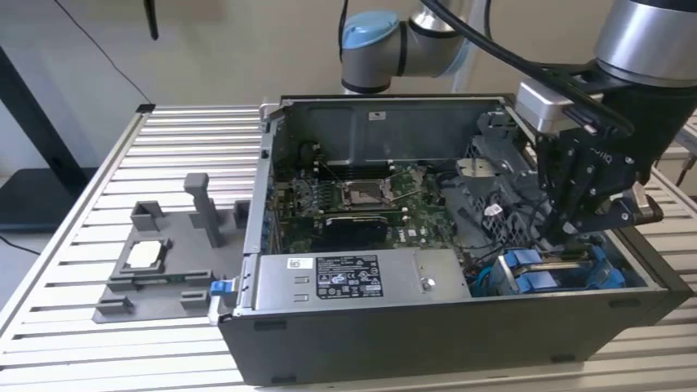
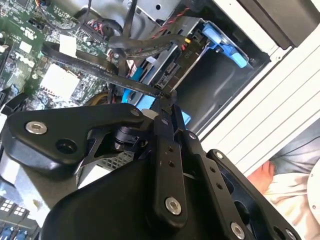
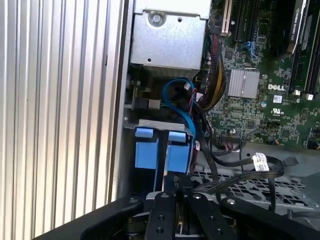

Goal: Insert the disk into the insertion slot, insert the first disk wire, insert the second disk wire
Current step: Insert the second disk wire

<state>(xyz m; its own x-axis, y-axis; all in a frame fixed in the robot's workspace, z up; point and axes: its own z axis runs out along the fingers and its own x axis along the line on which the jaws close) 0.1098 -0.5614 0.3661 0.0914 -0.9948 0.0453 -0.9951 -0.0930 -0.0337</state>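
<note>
The disk sits in the insertion slot at the case's front corner, on the exterior view's right, and its blue carrier tabs (image 1: 541, 273) face up. Both wrist views show those blue tabs (image 3: 146, 152) (image 2: 225, 42). My gripper (image 1: 566, 239) hangs just above the drive bay, inside the open computer case (image 1: 436, 327). Its fingers (image 2: 170, 117) are closed together on the end of a flat black disk wire (image 2: 100, 70), which trails back over the motherboard. In the first wrist view the gripper (image 3: 172, 184) is right above the tabs, with the black wire (image 3: 235, 180) leading off sideways.
A motherboard (image 1: 348, 204) fills the case floor, and a power supply box (image 1: 348, 278) lies along the front wall. Loose cables (image 3: 210, 95) crowd the bay, including a blue one (image 3: 182, 107). A grey fixture (image 1: 163, 261) stands on the slatted table (image 1: 65, 269). A person's hand (image 2: 260, 175) rests outside the case.
</note>
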